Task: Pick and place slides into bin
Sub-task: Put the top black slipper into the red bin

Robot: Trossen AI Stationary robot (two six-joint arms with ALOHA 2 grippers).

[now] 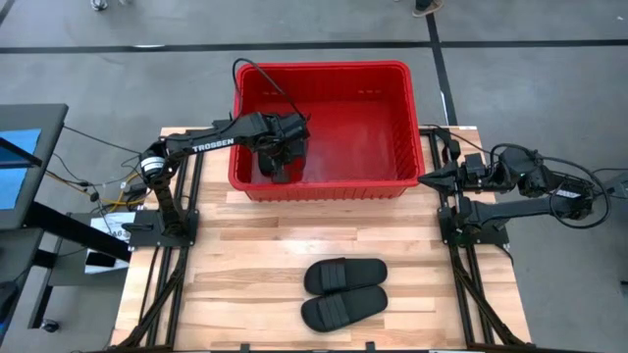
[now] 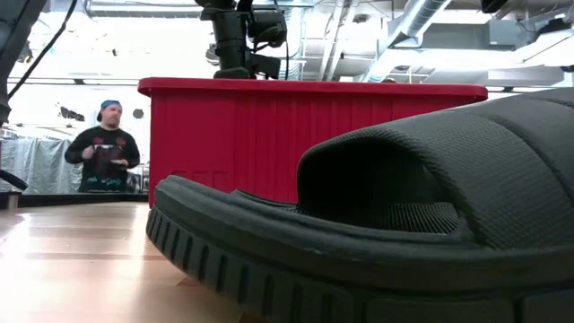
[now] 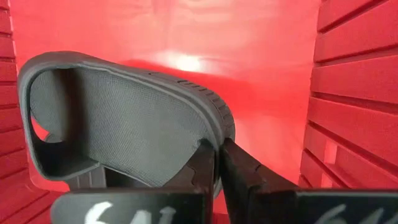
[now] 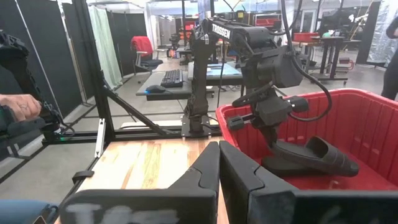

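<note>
- Left gripper (image 1: 282, 169) reaching down into the red bin (image 1: 392, 186), fingers pinching tight on the sole edge of one slide (image 4: 311, 157), holding it tilted just over the bin floor near the left wall.
- Right gripper (image 1: 428, 177) parking off the bin's right edge, fingers squeezed together, gripping nothing.
- Two more slides (image 1: 343, 293) lying side by side on the wooden table (image 1: 245, 245), well in front of the bin.
- Person (image 2: 103, 148) standing way back in the room.

"TROSSEN" in white on the left arm (image 1: 211, 145).
</note>
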